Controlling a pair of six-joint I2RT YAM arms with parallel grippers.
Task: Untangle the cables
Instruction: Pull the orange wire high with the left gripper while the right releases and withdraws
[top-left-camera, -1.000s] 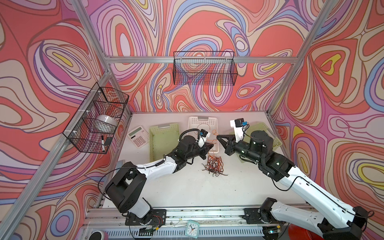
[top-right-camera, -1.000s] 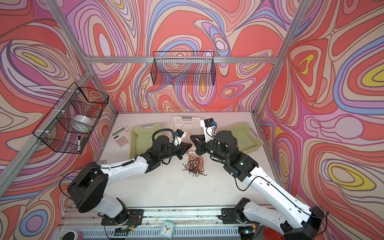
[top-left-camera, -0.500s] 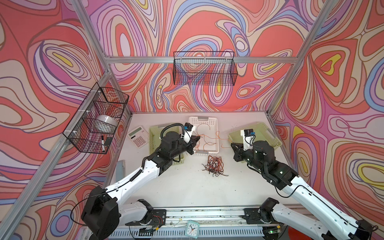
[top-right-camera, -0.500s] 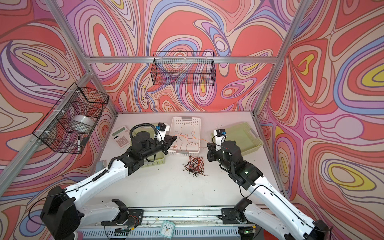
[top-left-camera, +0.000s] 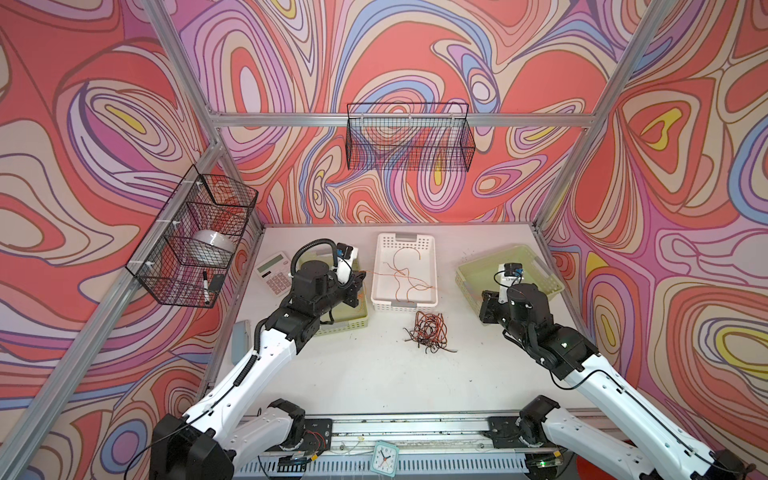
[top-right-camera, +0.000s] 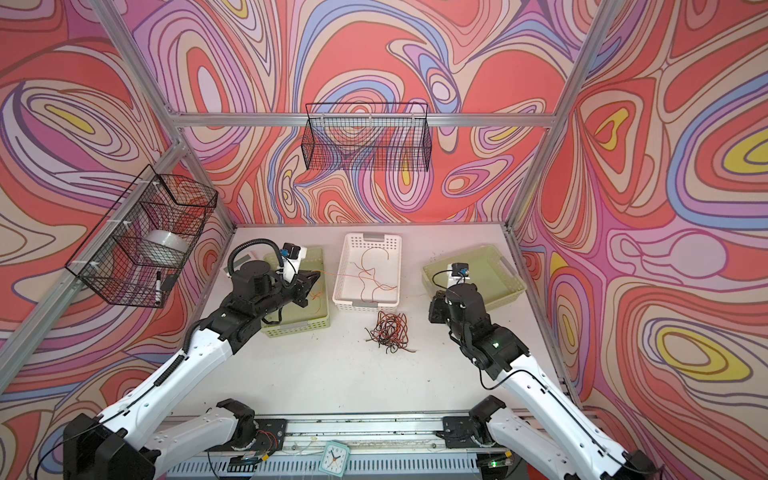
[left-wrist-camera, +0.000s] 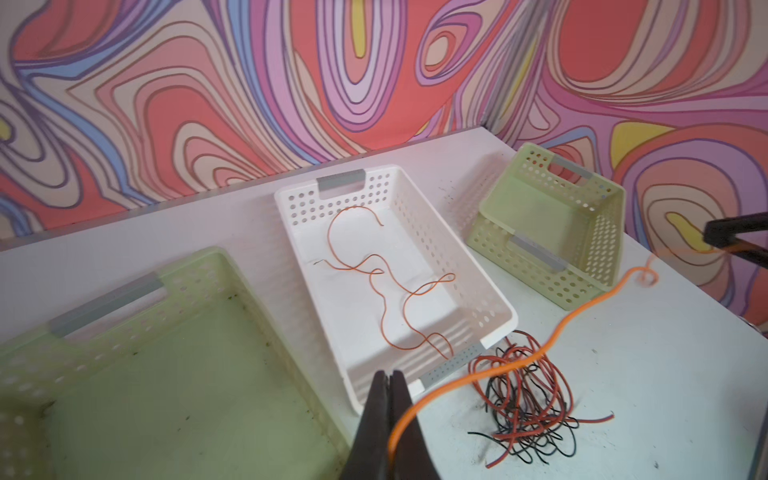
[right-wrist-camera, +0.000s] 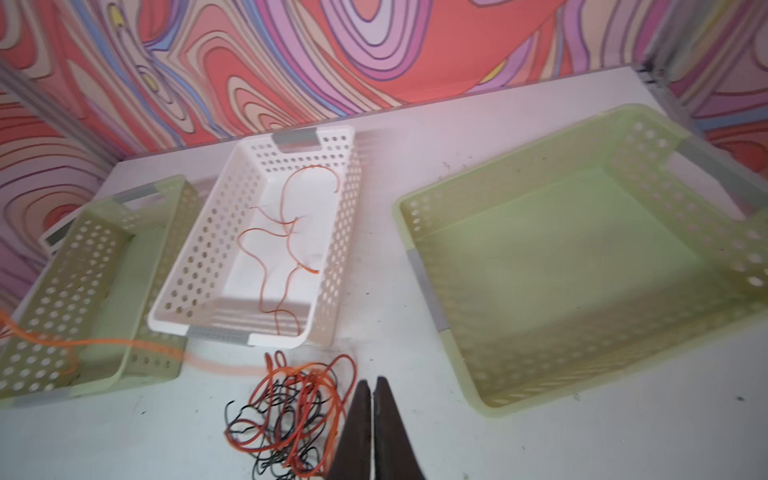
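Note:
A tangle of orange, red-brown and black cables (top-left-camera: 428, 332) (top-right-camera: 388, 330) lies on the white table in front of the white basket (top-left-camera: 405, 306). My left gripper (top-left-camera: 362, 273) (left-wrist-camera: 388, 376) hovers over the left green basket's right edge, shut on an orange cable (left-wrist-camera: 582, 309). That cable arcs slack over the tangle toward my right gripper (top-left-camera: 484, 307) (right-wrist-camera: 372, 380). The right gripper's jaws are shut, right of the tangle (right-wrist-camera: 291, 415). Whether they pinch the cable's far end I cannot tell. Some thin orange cables (top-left-camera: 405, 274) lie loose inside the white basket.
A green basket (top-left-camera: 345, 328) stands under my left arm and another (top-left-camera: 536, 266) at the right, behind my right wrist. A calculator (top-left-camera: 274, 272) lies at the back left. Wire baskets hang on the back and left walls. A small clock (top-left-camera: 384, 457) stands on the front rail.
Both grippers were close together over the tangle; they have drawn apart, the left going left and back over the green basket, the right going right. The orange cable came out between them.

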